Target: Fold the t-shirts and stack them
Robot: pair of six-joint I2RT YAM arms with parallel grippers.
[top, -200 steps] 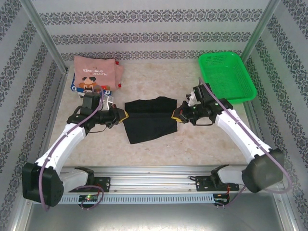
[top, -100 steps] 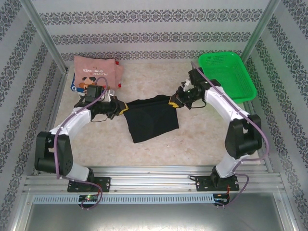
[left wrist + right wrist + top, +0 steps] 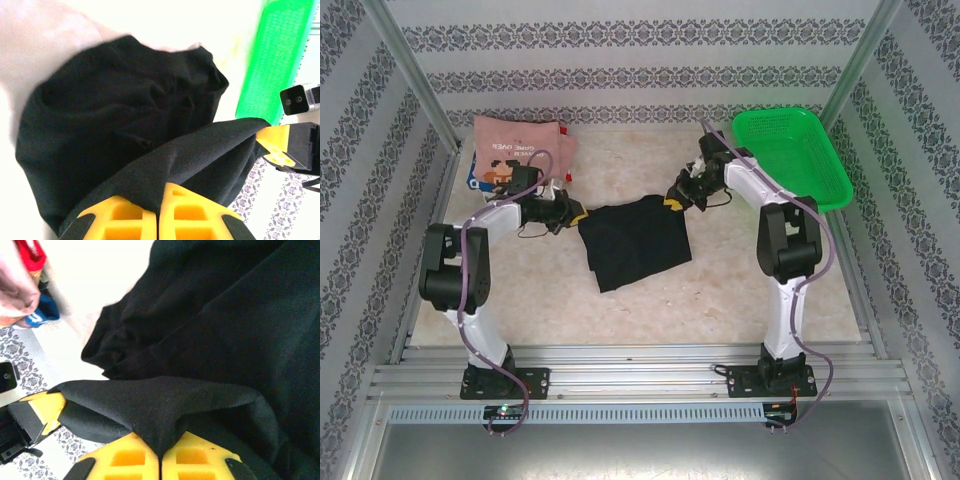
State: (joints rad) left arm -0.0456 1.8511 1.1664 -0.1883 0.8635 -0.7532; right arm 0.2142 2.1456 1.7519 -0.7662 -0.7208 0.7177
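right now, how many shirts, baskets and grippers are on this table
shirts: 3 (black shirt, pink shirt, blue-and-white shirt)
basket: 1
grippers: 2 (left gripper, right gripper, both shut on the black shirt)
total: 6

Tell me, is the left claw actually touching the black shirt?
Touching. In the left wrist view, the left gripper's two yellow fingers are shut together, with a fold of the black shirt pinched between them.
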